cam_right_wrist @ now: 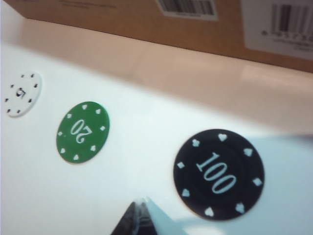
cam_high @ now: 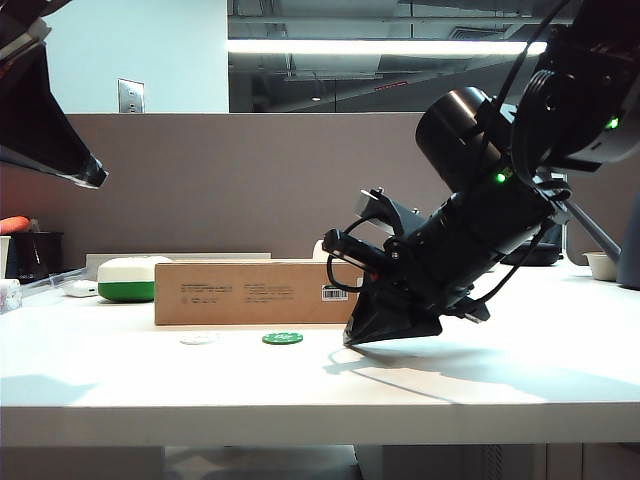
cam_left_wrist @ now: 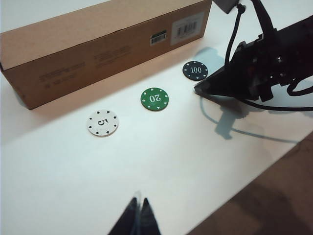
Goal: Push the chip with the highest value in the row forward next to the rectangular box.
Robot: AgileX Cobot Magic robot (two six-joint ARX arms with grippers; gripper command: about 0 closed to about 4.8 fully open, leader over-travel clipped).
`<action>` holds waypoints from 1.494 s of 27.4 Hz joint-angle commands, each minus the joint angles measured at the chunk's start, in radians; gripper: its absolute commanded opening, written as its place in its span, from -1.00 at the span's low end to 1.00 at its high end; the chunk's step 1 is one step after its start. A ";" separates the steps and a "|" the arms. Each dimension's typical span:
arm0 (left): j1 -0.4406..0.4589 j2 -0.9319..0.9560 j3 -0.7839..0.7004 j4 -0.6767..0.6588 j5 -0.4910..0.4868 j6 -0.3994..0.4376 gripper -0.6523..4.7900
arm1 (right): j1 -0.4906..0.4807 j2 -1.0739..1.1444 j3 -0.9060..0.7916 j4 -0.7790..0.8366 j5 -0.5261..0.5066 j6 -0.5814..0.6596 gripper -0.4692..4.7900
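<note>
Green chip [cam_left_wrist: 155, 99] marked 20 lying flat on white counter [cam_left_wrist: 98, 181], white chip [cam_left_wrist: 102, 122] marked 5 sitting apart beside it. White-and-green rounded container [cam_high: 130, 278] resting farther back; dark mug [cam_high: 35, 252] standing at counter edge.

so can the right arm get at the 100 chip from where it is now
Probably yes. The right gripper is down at the table with its jaws shut, just short of the black 100 chip, and nothing lies between them. Bare table separates the chip from the rectangular box, so a forward push looks free.
</note>
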 commanded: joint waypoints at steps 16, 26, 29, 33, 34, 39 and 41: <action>-0.001 -0.002 0.008 0.014 0.002 0.001 -0.78 | -0.001 0.009 -0.012 -0.119 0.231 -0.004 -0.84; -0.001 -0.002 0.008 0.014 0.002 0.001 -0.78 | -0.001 0.011 -0.012 -0.069 0.249 -0.004 -0.84; -0.001 -0.002 0.008 0.014 0.002 0.001 -0.78 | -0.001 0.019 -0.012 -0.042 0.249 -0.003 -0.84; -0.001 -0.002 0.008 0.014 0.002 0.001 -0.78 | -0.001 0.038 -0.011 -0.012 0.255 -0.003 -0.84; -0.001 -0.002 0.008 0.014 0.002 0.001 -0.78 | -0.001 0.042 -0.011 -0.009 0.254 -0.003 -0.84; -0.001 -0.002 0.008 0.014 0.002 0.001 -0.78 | -0.001 0.051 -0.006 0.001 0.256 -0.003 -0.84; -0.001 -0.002 0.008 0.014 0.002 0.001 -0.78 | -0.001 0.055 -0.006 0.020 0.256 -0.003 -0.84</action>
